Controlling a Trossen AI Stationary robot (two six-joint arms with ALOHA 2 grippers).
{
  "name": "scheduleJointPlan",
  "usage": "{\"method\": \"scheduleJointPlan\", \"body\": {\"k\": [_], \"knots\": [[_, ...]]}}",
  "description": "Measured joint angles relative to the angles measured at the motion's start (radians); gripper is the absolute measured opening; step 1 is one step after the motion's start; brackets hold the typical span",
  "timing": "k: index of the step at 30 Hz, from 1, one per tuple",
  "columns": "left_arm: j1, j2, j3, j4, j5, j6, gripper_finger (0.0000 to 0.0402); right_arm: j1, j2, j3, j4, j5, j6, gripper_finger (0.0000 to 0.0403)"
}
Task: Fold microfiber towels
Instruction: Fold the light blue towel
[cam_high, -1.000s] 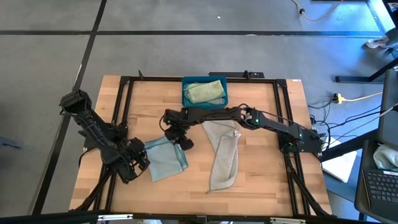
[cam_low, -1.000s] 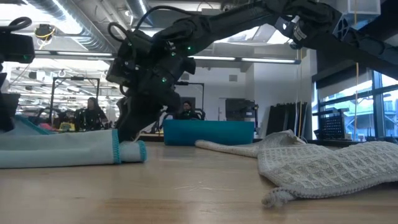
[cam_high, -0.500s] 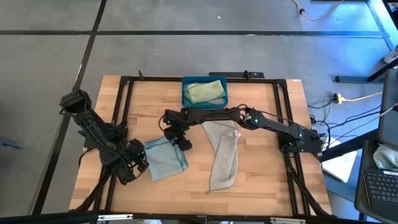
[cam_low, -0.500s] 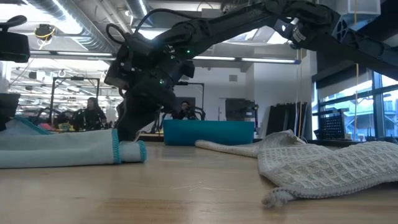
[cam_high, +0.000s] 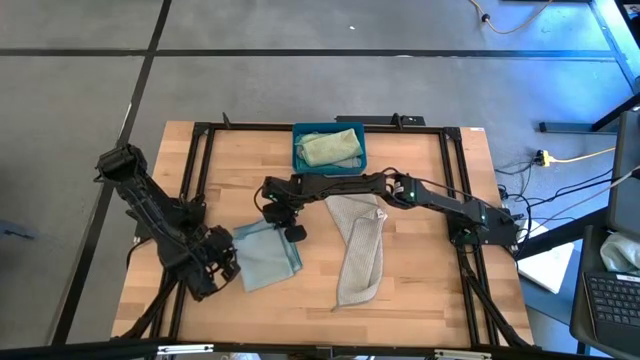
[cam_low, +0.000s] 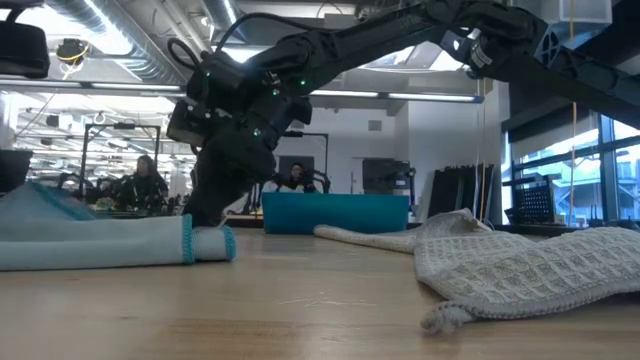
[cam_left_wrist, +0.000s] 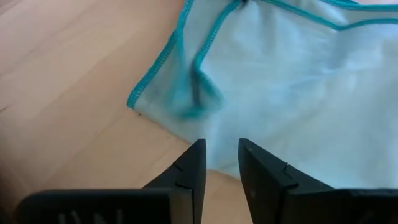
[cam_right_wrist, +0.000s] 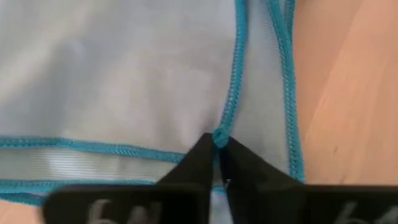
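Right gripper (cam_right_wrist: 217, 144): your jaws pinch the pale blue towel's (cam_high: 266, 254) teal hem at its 1 o'clock corner.
Left gripper (cam_left_wrist: 219, 163): your jaws stand narrowly parted at the towel's 9 o'clock edge.

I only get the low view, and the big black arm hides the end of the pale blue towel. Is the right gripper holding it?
Observer: Yes. The right wrist view shows the right gripper shut on the teal stitched hem of the pale blue towel.
Operator: Where is the other arm? I can't find it.
Observer: From above, the left gripper is at that towel's opposite edge, toward the table's left side.
Operator: Is anything inside the blue bin at the back?
Observer: Yes, a pale green towel lies crumpled in the bin.
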Motion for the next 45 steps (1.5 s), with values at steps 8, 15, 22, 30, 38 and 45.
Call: {"method": "scheduleJointPlan", "body": {"k": [8,15,22,30,38,45], "knots": [[-0.039,0.0,0.0,-0.01,0.0,-0.028,0.0085,0.0,-0.004,0.0,-0.028,0.041,-0.023,0.0006],[-0.057,0.0,0.0,-0.02,0.0,-0.054,0.0085,-0.019,-0.027,0.024,-0.051,0.044,-0.026,0.001],[-0.057,0.0,0.0,-0.02,-0.005,-0.054,0.0085,-0.035,-0.051,0.026,-0.053,0.046,-0.031,0.0005],[-0.058,0.0,0.0,-0.015,-0.028,-0.075,0.0085,-0.05,-0.023,0.016,-0.061,0.104,-0.056,0.0012],[-0.057,0.0,0.0,-0.009,-0.083,-0.061,0.0085,-0.05,-0.012,0.02,-0.069,0.113,-0.057,0.0062],[-0.057,0.007,0.0,0.072,-0.112,0.296,0.0085,-0.05,-0.066,0.025,-0.125,0.112,-0.071,0.0192]]}}
